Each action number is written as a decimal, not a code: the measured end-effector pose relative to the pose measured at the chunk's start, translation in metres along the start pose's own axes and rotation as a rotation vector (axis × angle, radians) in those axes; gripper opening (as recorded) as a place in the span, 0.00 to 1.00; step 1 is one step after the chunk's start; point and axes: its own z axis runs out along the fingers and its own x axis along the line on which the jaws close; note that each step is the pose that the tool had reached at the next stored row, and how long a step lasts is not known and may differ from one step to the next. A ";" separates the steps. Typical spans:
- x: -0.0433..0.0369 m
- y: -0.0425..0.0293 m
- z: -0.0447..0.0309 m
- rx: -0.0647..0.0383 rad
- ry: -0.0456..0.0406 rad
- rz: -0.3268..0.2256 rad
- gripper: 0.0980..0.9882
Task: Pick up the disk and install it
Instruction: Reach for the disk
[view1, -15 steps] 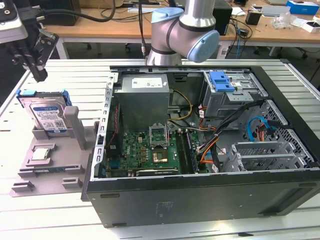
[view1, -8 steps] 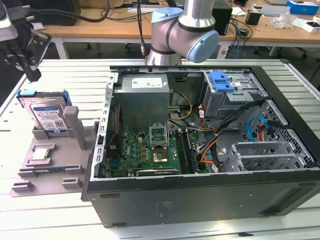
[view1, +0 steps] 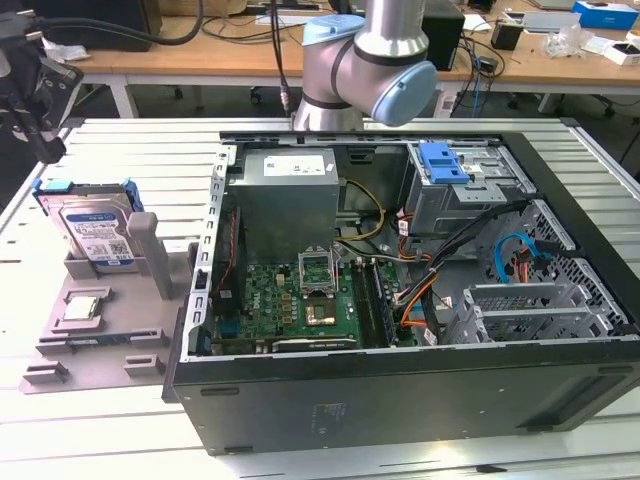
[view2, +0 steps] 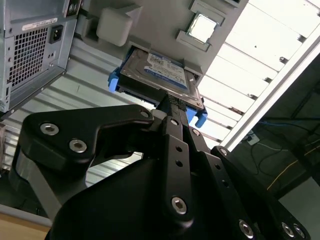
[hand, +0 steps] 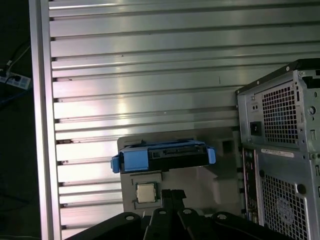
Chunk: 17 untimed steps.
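**Reaching for the disk, grasp not yet made**

In the second wrist view the gripper (view2: 172, 106) points down towards the disk with its two fingers drawn together and nothing between them. Its tip is still well short of the disk, above and off to its side, and, as far as I can tell, not touching it. The step in hand looks like the approach for the pick. Nothing of the install has begun.

To my eye a grasp calls for the jaws to part first. They then need to straddle the thin body of the drive rather than its blue end tabs.

The disk (view1: 95, 232) stands on edge in a slot of the grey holder (view1: 130, 325), on the slatted table (view1: 130, 150). It is a flat silver-grey drive. A white-and-blue label covers its broad face, and a blue bracket (hand: 135, 160) wraps its edges, with tabs sticking out at both ends. A small square CPU chip (hand: 145, 192) lies flat in the same holder, just beside the disk.

Towards the exterior view's right, the open computer case (view1: 400, 400) lies on its side, only a small gap from the disk.
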 end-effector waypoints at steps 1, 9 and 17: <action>0.0017 -0.0001 -0.0001 0.000 0.0000 0.000 0.01; 0.0199 -0.0014 -0.0003 0.000 0.0000 0.000 0.01; 0.0282 -0.0019 -0.0003 0.000 0.0000 0.000 0.01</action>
